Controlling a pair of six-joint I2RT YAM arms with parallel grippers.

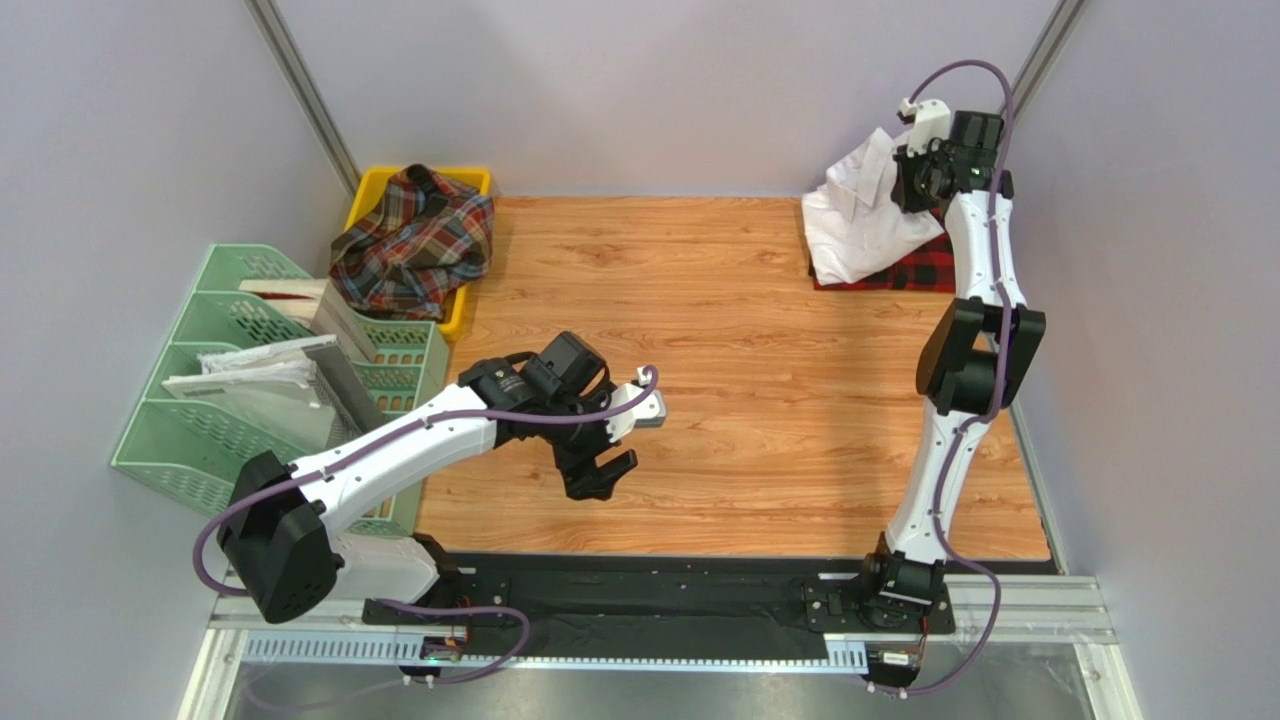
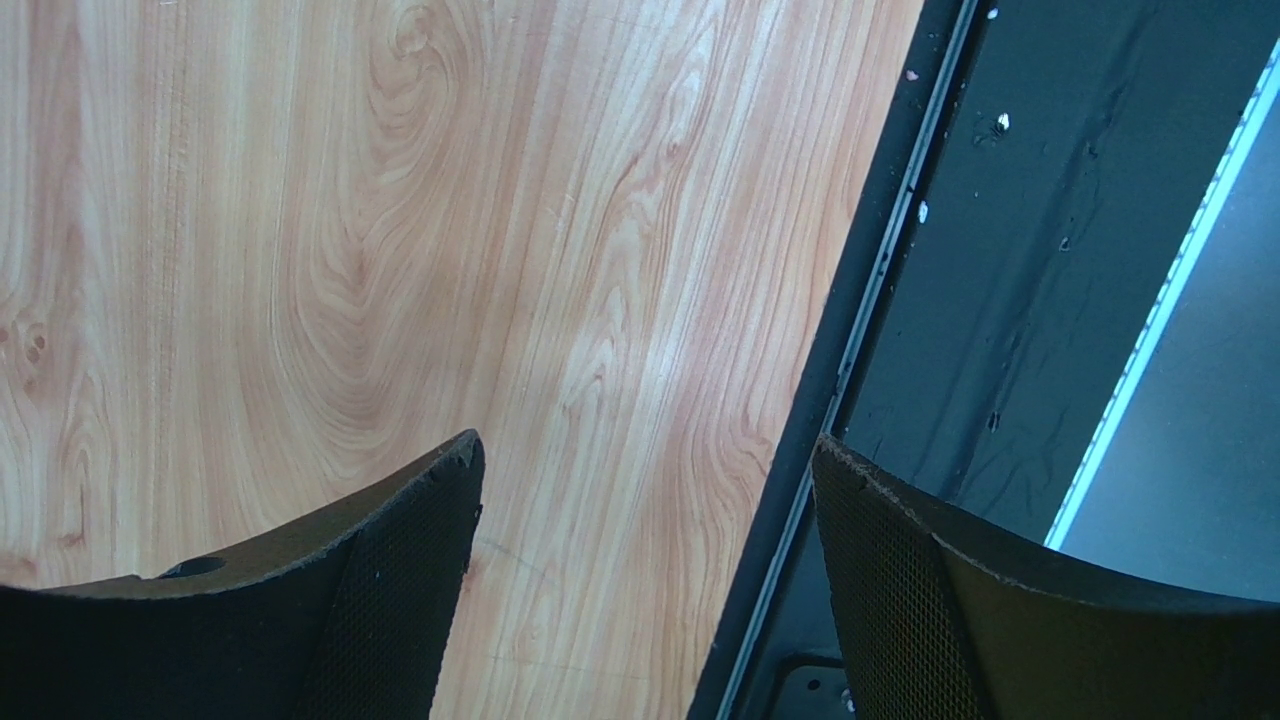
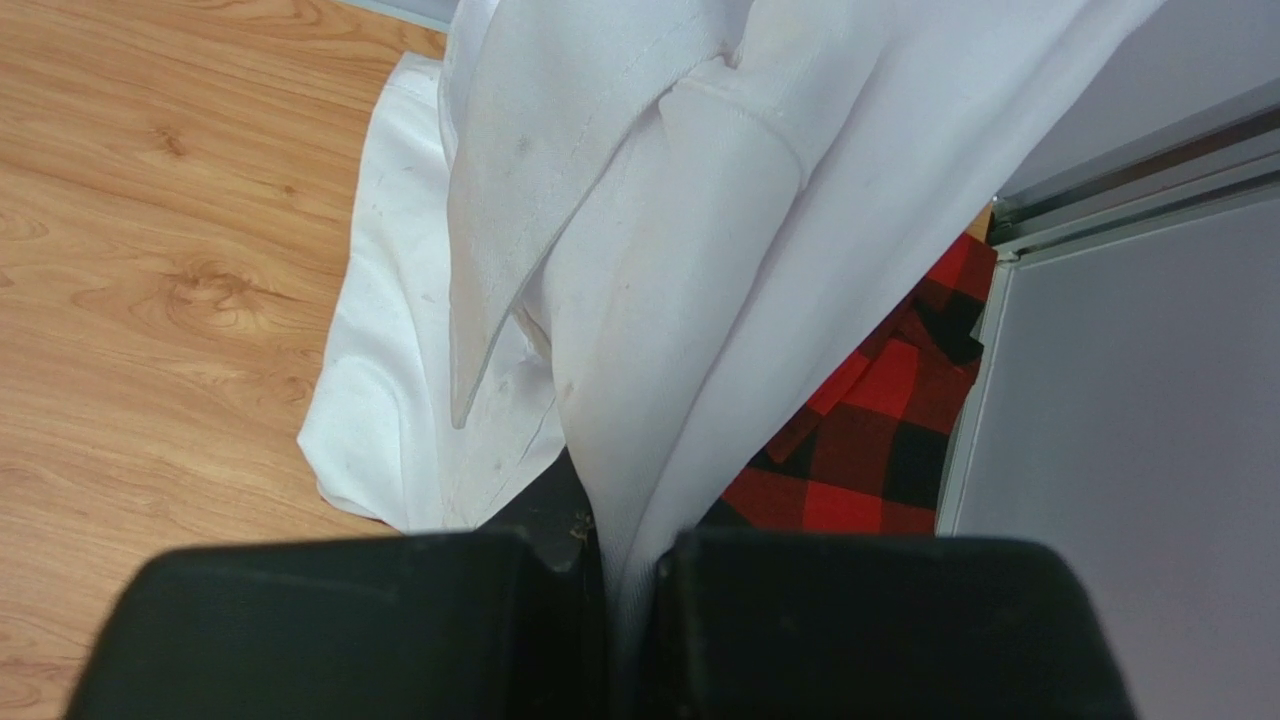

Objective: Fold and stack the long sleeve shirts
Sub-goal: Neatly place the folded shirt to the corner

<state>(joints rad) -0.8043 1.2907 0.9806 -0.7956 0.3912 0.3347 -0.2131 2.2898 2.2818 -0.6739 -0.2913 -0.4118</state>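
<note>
My right gripper [image 3: 631,558] pinches a fold of the white shirt [image 3: 721,225]. It drapes from my closed jaws over the red-and-black checked shirt [image 3: 879,435] at the far right corner of the table [image 1: 751,390]. My left gripper [image 1: 601,473] hovers with its jaws spread near the front edge. The tartan shirt [image 1: 413,240] lies in the yellow bin [image 1: 475,179].

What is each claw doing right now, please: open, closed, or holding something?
Left claw: open, holding nothing.
Right claw: closed on the white shirt.
</note>
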